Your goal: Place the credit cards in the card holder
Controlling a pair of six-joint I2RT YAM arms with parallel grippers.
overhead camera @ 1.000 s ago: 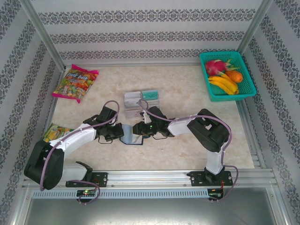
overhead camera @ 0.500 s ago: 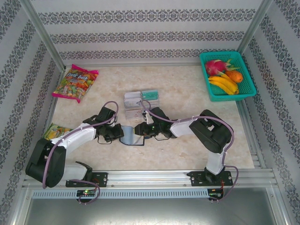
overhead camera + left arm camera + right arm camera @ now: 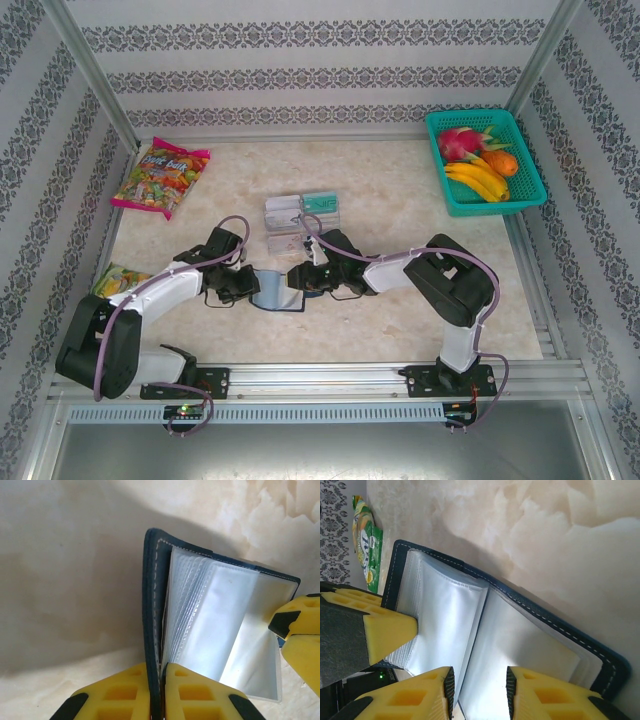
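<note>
Your left claw (image 3: 156, 680) is clenched on the holder's (image 3: 152, 595) navy cover, mid-desk (image 3: 400, 190). From above you see the cards (image 3: 320, 204) just behind it. Your right claw (image 3: 480, 690) is partly closed, jaws astride a clear sleeve (image 3: 445, 625).

Card holder (image 3: 277, 291): navy bi-fold, pale stitching along the cover edge, spread open mid-table, glossy clear plastic sleeves fanned up from the spine. Credit cards (image 3: 302, 210): bunched just behind it, towards the far wall, grey-white ones left, teal ones right
</note>
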